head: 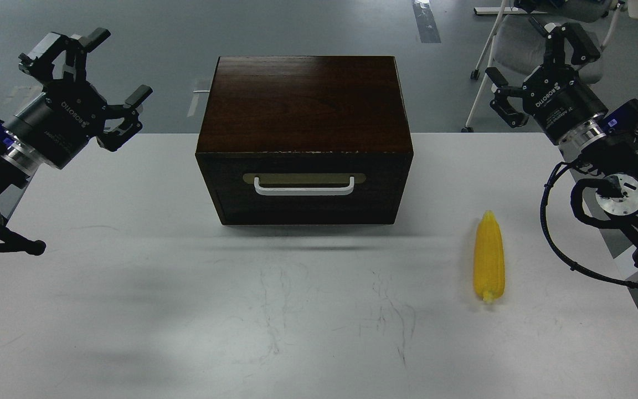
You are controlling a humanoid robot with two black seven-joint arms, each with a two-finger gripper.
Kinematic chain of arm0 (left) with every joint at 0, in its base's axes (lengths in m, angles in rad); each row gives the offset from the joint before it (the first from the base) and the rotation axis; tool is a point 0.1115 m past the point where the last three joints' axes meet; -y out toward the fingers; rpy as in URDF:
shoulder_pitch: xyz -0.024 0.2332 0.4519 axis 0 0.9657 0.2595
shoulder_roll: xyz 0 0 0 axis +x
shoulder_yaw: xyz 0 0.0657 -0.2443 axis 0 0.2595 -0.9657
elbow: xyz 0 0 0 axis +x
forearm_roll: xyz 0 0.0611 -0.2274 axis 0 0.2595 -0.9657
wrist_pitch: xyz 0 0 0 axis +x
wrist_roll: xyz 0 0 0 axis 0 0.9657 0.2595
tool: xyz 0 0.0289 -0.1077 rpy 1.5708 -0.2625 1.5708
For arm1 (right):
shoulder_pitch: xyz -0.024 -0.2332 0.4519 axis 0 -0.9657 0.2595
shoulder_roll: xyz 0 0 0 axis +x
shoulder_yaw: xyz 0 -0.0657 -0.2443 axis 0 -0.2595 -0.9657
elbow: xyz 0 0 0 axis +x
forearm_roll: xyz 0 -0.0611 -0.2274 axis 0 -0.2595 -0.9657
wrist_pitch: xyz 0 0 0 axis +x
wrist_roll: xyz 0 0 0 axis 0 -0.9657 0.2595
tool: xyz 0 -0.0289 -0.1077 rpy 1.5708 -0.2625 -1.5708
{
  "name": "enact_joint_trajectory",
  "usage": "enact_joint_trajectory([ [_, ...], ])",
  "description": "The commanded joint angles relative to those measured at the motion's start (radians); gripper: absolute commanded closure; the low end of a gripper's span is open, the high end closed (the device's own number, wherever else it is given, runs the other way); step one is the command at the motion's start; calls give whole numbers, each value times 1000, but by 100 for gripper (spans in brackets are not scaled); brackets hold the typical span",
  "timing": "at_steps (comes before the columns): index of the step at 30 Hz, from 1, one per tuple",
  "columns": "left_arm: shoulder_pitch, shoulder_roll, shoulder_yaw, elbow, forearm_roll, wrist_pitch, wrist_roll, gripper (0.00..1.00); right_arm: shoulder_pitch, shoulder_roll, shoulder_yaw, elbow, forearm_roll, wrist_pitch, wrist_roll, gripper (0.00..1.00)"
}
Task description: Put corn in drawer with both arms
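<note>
A boxy chest of dark brown polished wood stands at the middle far part of the white tabletop. Its single dark brown wooden drawer faces the camera and sits pushed in, flush with the front of the chest. A white bar handle runs across a tan plate on the drawer front.

The bright yellow plastic corn cob lies flat on the tabletop, to the right of the chest and nearer the camera, well apart from it. It lies lengthwise, its tapered point toward the far side and its blunt end toward the near edge. Nothing touches it.

The left tool, black and lettered "ROBOTIQ", hangs in the air above the far left corner of the tabletop, left of the chest. Its fingers are spread wide and grip nothing.

The right tool, likewise black and lettered, hangs above the far right edge of the tabletop, right of the chest and beyond the corn. Its fingers are also spread apart and empty. A black cable loops beneath the right arm. Behind it, on the grey floor, stands a pale chair on castors.
</note>
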Motion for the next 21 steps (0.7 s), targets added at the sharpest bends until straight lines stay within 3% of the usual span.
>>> enact_joint_trajectory([
  [1, 3, -14, 7, 6, 7, 0, -4, 2, 0, 1, -1, 0, 0, 0, 0, 0],
  [8, 14, -20, 12, 5, 76, 0, -7, 2, 0, 0, -1, 1, 0, 0, 0, 0],
  [12, -32, -6, -2, -29, 295, 0, -18, 2, -2, -3, -3, 1, 0, 0, 0, 0],
  [21, -380, 57, 18, -184, 711, 0, -18, 2, -3, -15, -7, 1, 0, 0, 0, 0],
])
